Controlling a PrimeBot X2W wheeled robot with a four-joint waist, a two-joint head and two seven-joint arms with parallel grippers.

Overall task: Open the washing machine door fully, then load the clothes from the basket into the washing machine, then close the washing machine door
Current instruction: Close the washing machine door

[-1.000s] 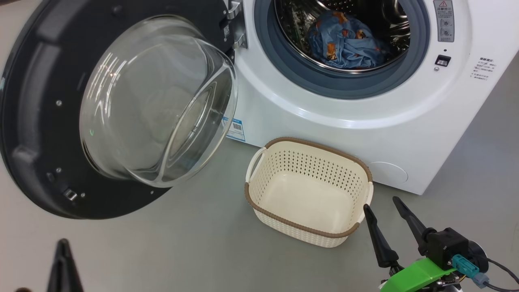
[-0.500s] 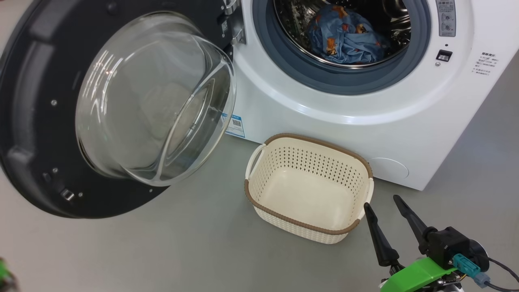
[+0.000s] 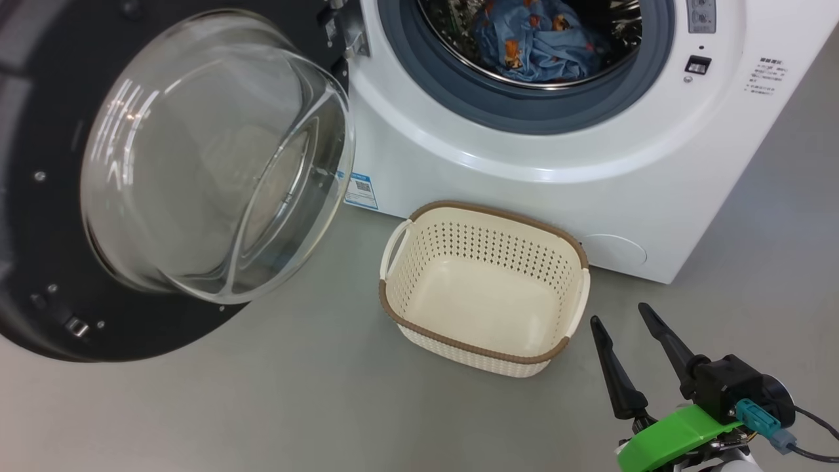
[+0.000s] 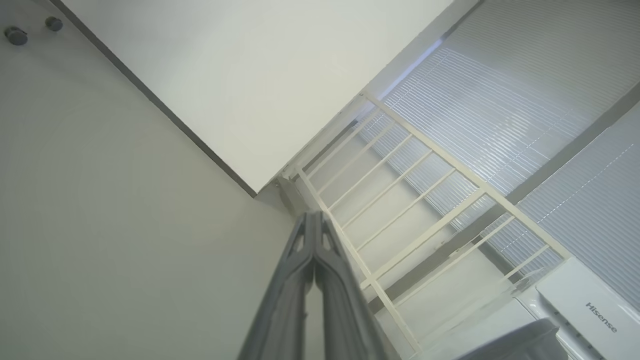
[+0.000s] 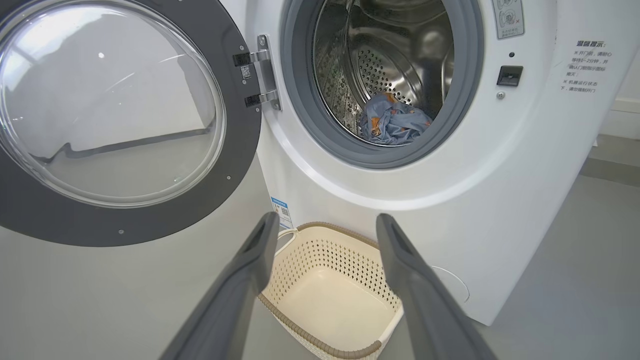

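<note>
Head view gives me the washing machine (image 3: 524, 170) with the washing machine door (image 3: 26, 196) swung wide from its hinge, leaving the drum mouth in plain sight. The clothes (image 3: 531, 39) lie bunched inside the drum. The basket (image 3: 482, 354) stands on the grey floor (image 3: 262, 406) just before the machine's front. My right gripper (image 3: 619, 313) hovers farther out than the basket, fingers spread wide, gripping nothing. My left gripper (image 4: 314, 215) is pinched together on nothing, aimed at a white railing (image 4: 482, 189).
</note>
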